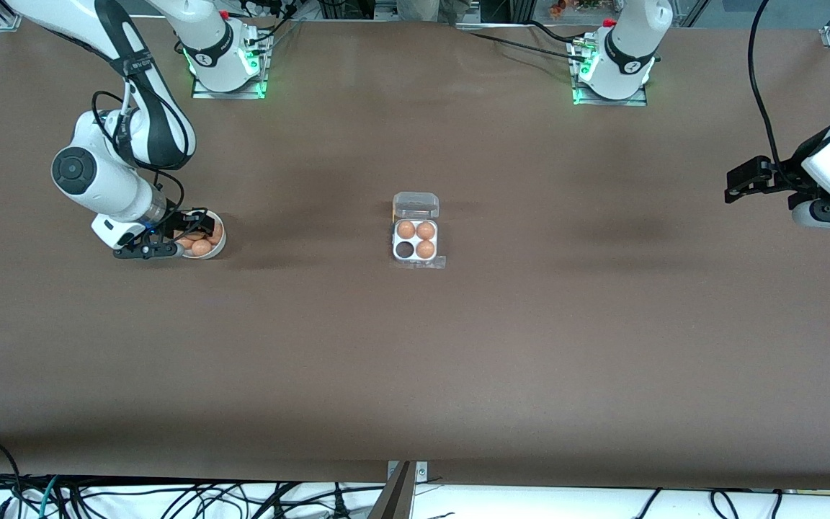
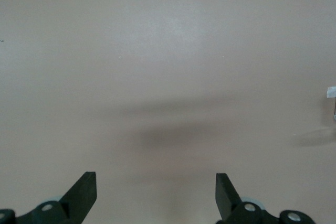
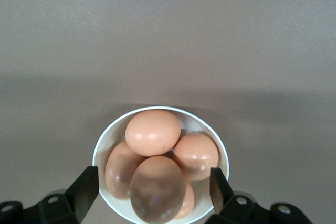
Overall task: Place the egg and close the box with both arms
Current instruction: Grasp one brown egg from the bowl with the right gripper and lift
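My right gripper (image 1: 195,232) hangs low, fingers spread; my left gripper (image 1: 735,184) waits raised, fingers apart

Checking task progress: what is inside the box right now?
The box, lid open, holds three brown eggs; the fourth cell, nearer the camera toward the right arm's end, shows dark and empty. Nothing covers the cells.
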You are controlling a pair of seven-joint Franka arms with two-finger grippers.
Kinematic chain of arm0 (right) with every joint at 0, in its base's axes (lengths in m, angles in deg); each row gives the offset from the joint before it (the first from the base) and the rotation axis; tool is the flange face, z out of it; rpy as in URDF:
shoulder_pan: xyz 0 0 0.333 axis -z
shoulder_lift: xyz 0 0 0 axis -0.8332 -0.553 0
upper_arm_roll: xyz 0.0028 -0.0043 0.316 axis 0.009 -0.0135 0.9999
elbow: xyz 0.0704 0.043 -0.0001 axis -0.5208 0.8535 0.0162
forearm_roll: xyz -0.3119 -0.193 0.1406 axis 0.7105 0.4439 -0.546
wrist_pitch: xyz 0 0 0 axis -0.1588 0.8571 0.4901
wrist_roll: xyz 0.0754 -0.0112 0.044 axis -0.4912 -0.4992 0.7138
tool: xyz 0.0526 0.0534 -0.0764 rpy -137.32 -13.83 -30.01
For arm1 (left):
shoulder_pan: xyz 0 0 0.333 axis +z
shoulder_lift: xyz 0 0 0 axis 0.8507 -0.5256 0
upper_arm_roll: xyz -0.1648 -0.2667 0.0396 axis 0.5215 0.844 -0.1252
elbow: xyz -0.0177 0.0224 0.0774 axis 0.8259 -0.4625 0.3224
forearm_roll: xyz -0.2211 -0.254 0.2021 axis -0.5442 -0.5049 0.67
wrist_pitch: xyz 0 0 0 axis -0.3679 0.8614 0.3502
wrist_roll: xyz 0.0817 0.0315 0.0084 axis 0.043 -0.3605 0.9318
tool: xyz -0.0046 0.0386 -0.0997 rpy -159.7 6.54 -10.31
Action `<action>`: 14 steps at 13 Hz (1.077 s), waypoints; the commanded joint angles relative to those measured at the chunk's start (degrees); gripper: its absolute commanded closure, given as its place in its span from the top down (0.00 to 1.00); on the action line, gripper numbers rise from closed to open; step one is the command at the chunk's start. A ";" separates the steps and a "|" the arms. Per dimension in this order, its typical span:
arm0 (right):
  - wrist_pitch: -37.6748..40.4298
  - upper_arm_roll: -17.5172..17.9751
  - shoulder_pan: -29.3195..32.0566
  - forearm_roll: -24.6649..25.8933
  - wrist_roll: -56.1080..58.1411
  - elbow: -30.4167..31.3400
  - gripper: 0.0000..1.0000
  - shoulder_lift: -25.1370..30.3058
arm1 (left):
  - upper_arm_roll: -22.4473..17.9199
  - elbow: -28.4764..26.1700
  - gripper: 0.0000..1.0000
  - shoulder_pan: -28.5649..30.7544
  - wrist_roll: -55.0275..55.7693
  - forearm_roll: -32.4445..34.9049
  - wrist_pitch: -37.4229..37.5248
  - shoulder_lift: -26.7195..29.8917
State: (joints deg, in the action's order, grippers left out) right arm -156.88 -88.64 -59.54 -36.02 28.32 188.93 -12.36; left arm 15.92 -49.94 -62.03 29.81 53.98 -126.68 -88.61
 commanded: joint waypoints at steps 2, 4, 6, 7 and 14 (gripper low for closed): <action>-1.08 0.03 0.03 -0.61 0.04 0.73 0.31 0.10 | 0.06 1.61 1.00 -0.04 -0.39 1.40 0.58 -0.69; -1.08 0.03 0.03 -0.52 0.13 0.73 0.01 0.01 | 0.06 1.61 1.00 -0.13 -0.39 1.40 0.58 -0.69; -1.00 0.03 0.03 -0.52 0.13 0.73 0.00 0.01 | 0.06 1.61 1.00 -0.04 -0.39 1.40 0.58 -0.69; -0.91 0.03 -0.05 -0.52 0.04 0.73 0.00 0.10 | 0.06 1.61 1.00 -0.13 -0.39 1.40 0.58 -0.69; 12.33 -0.06 0.03 -0.61 -0.05 -7.59 0.00 2.65 | 0.06 1.61 1.00 -0.13 -0.39 1.40 0.58 -1.05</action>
State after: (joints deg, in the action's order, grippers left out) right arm -151.51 -88.67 -59.53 -36.02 28.32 185.61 -11.35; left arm 15.92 -49.94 -62.03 29.81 53.98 -126.68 -88.81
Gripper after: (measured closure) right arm 0.537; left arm 0.000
